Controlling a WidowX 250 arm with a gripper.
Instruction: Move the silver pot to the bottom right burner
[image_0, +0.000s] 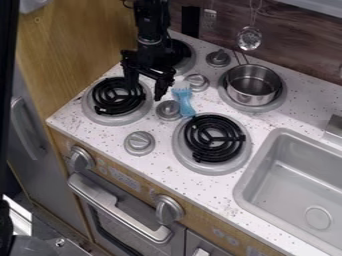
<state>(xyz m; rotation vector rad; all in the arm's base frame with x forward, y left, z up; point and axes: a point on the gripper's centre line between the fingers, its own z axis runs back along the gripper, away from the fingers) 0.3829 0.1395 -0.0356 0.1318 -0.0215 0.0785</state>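
Rightward, well apart from the jaws, sits the pot (254, 88).

Silver pot (252, 86): shiny metal, round, open top, upright on top right burner (279, 100), thin handle toward the wall. Bottom right burner (214, 138): black coil, round grey base, flat on worktop (220, 191), pot well clear.

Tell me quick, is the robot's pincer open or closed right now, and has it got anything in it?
Pincer: open, fingers apart, holding nothing; the silver pot sits away from it.
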